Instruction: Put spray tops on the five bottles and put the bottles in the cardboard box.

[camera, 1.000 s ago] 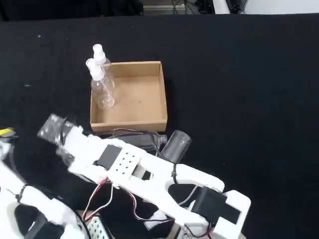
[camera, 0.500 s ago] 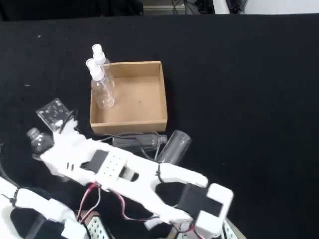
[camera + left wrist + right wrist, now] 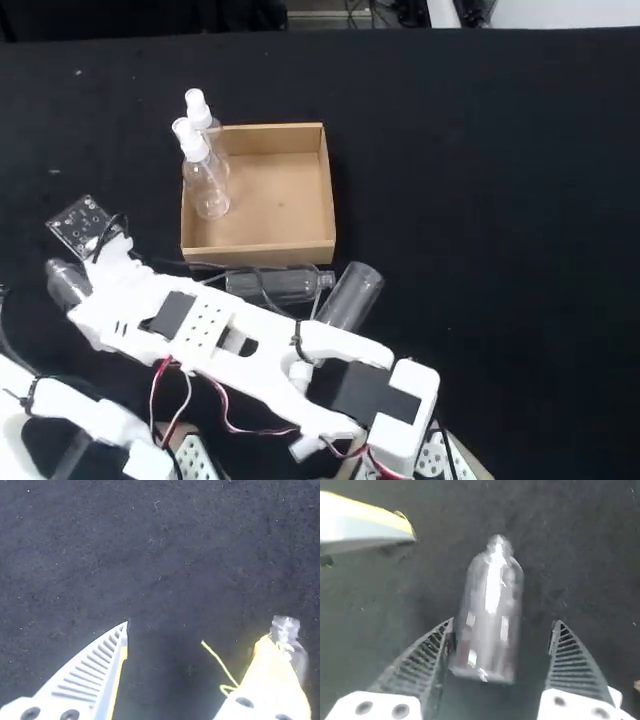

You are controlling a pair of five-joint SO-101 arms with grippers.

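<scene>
Black table: covered in dark cloth; it carries the box, the loose bottles and both arms.
Right arm: white, lying low across the front of the table from the near right corner out toward the left side.
Cardboard box: open-topped, near the middle of the table, its floor mostly bare.
Left arm: white, at the near left corner.
Capped bottles: two clear bottles with spray tops stand upright at the box's left wall, one in the box against that wall, the other at the back left corner; whether this one is inside or just outside, I cannot tell.
Lying bottle: clear, without a top, on its side on the cloth just in front of the box.
Second loose bottle: clear, on the cloth just beside the lying one, on its right.
Bottle at the gripper: clear, on the cloth at the left side, well apart from the box.
Right gripper: released, jaws spread around that bottle; one finger is close against it, the other stands apart.
Left gripper: released, jaws wide apart over bare cloth; one of its fingers is near the bottle's far end.
</scene>
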